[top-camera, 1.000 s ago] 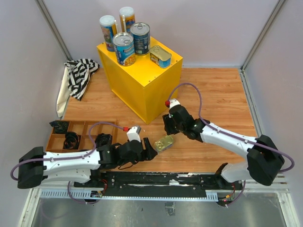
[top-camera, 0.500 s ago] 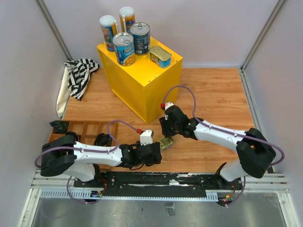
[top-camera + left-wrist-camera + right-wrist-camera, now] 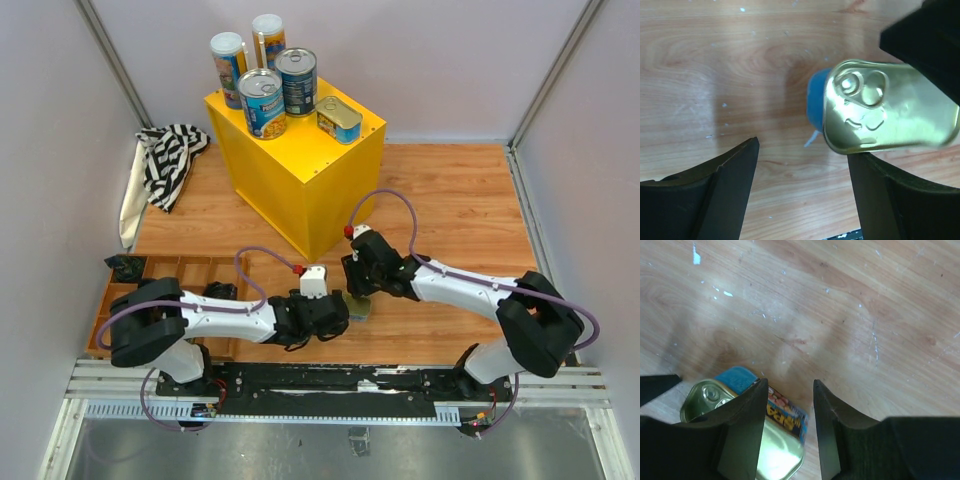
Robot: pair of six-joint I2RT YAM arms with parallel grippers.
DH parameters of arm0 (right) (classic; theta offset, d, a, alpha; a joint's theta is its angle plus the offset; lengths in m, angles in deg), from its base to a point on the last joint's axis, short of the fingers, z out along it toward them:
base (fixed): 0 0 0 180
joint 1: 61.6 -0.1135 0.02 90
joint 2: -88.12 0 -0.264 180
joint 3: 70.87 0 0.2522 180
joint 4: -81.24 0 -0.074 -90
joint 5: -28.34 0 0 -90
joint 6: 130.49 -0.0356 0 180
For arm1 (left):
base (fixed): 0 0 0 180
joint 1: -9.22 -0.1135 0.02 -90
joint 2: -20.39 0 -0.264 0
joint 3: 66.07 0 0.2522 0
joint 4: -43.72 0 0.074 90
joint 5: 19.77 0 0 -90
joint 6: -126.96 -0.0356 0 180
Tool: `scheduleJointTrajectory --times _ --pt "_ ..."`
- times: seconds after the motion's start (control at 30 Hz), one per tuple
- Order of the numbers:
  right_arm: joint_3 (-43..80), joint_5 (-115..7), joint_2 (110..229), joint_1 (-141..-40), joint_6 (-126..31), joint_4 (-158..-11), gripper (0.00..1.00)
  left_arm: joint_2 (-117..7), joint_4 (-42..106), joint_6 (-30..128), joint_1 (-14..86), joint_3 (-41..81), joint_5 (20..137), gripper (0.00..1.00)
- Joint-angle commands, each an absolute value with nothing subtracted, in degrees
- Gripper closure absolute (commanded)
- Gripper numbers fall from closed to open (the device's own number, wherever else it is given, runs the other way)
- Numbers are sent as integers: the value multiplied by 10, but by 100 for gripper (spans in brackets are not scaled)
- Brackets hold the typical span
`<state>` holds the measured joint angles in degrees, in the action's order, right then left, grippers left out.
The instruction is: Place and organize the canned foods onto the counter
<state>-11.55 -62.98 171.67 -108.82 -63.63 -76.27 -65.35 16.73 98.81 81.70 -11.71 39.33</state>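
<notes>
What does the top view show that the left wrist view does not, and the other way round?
Only the top view shows the yellow counter with five cans on it, the striped cloth and the tray. Only the left wrist view shows the pull tab on the tin, the tin's blue side, and the left gripper standing open. Both show the gold tin over the wooden table, with the right gripper at it.
</notes>
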Motion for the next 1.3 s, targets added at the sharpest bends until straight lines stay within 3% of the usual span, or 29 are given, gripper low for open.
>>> scheduleJointTrajectory --times 0.0,0.4,0.6,0.8,1.27 --pt "-146 -617 1692 -1070 -657 -754 58 -628 161 979 796 -139 351 23" --pt "-157 -670 1610 -1070 -658 -709 56 -601 187 918 751 -145 361 23" --pt "-158 -672 1524 -1071 -632 -668 46 -534 153 929 752 -160 365 23" --pt "-178 -618 1481 -1111 -565 -688 29 -437 112 950 752 -188 365 23" --pt "-262 -655 1497 -1220 -516 -782 22 -356 49 977 751 -184 362 23"
